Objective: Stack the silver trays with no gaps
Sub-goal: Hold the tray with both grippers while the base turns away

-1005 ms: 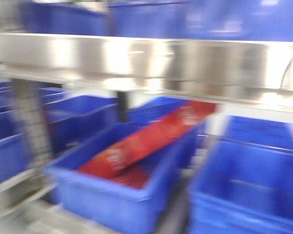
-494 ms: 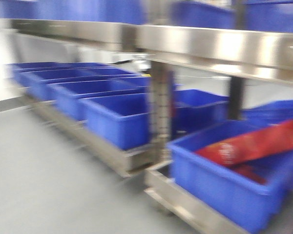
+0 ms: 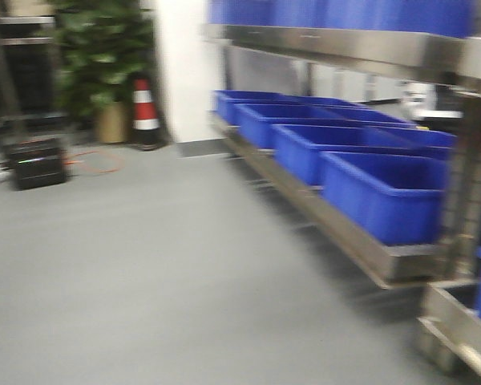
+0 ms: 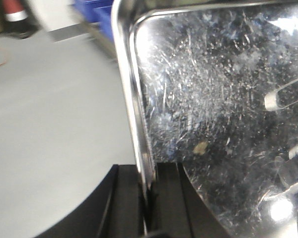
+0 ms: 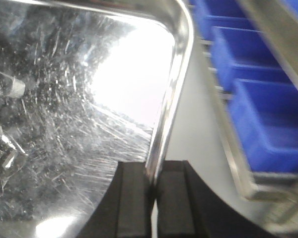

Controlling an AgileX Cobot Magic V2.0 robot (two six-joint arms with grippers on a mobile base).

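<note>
Since a second ago the front view has swung left: the red bag is gone. Now gray floor (image 3: 144,265), a striped cone (image 3: 145,112) and a plant (image 3: 104,48) show far left. Blue bins (image 3: 385,192) sit right. The left gripper (image 4: 148,198) squeezes the silver tray (image 4: 218,99) by its left rim. The right gripper (image 5: 154,198) squeezes its right rim.

Right claw (image 5: 153,186) pinched shut on thin rim of silver tray (image 5: 64,114), near its rounded corner. Tray face scratched, glaring. Blue bins (image 5: 273,124) on steel shelf (image 5: 233,148) beyond; grey floor (image 5: 198,129) between.
</note>
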